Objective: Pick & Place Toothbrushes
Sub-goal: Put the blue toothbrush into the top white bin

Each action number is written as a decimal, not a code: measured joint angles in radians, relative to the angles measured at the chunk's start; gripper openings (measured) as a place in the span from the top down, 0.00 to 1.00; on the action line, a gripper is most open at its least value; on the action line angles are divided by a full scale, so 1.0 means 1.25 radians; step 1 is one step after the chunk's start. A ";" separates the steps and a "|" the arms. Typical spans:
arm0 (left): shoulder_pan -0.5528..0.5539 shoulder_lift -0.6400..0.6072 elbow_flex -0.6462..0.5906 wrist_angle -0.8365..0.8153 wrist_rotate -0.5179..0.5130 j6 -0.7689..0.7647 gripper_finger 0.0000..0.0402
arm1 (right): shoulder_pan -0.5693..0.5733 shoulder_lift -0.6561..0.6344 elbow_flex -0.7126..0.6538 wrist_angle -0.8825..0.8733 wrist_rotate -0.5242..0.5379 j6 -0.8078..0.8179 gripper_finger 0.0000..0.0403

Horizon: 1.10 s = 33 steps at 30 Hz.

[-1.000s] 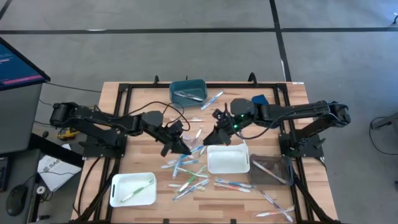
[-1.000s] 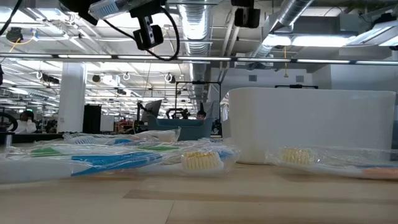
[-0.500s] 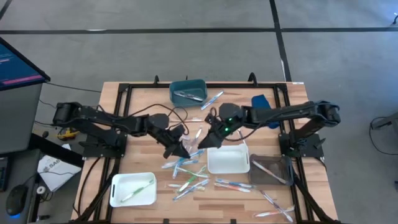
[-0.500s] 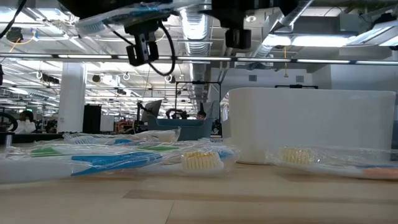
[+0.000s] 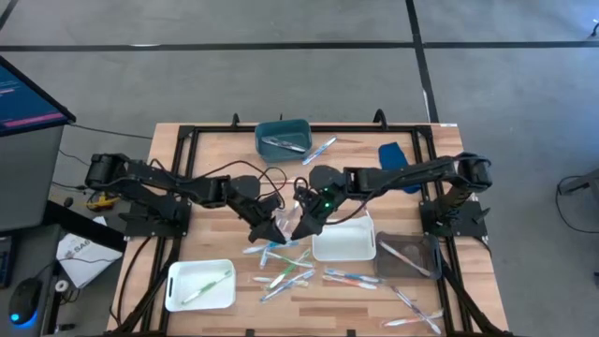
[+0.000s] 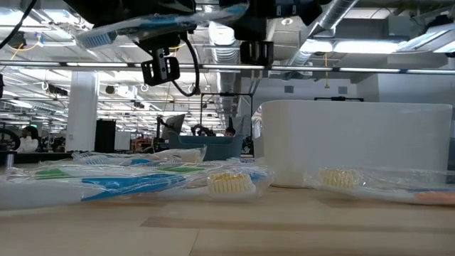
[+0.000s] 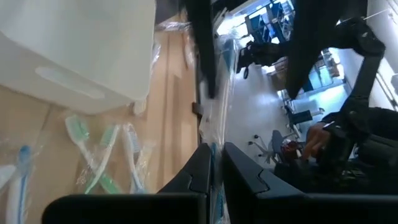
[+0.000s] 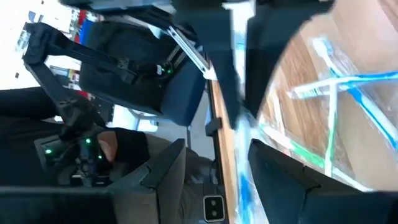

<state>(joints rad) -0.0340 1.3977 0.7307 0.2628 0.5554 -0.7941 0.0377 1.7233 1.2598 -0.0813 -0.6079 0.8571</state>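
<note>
Left gripper (image 5: pixel 281 223) pinching a wrapped toothbrush (image 5: pixel 290 221) above the table (image 5: pixel 215 154), right gripper (image 5: pixel 307 221) spreading around its other end, meeting mid-table

Wrapped toothbrushes (image 5: pixel 285 267) scattered mid-table; one blue-white toothbrush (image 6: pixel 153 25) lifted, near level.

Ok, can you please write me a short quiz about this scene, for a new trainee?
1. True or false: the left gripper is shut on a wrapped toothbrush, held above the table.
2. What lies in the white tray nearest the left arm's base? A) a green toothbrush B) a sponge C) nothing
3. How many white trays stand on the table?
Key: 1 true; 2 A; 3 two, the second white tray being beside the right gripper.
</note>
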 joint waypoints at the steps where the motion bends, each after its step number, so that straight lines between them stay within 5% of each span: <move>1: -0.002 0.000 0.000 0.001 0.000 -0.002 0.97 | 0.001 0.000 0.000 -0.007 0.001 -0.009 0.57; 26: -0.002 -0.001 0.000 -0.001 -0.008 -0.021 0.97 | -0.004 -0.007 0.000 -0.045 -0.001 -0.024 0.57; 33: -0.002 -0.001 0.000 -0.001 -0.008 -0.021 0.97 | -0.004 -0.007 0.000 -0.045 -0.001 -0.024 0.64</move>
<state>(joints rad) -0.0368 1.3964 0.7307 0.2615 0.5453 -0.8204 0.0326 1.7149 1.2594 -0.1375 -0.6094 0.8276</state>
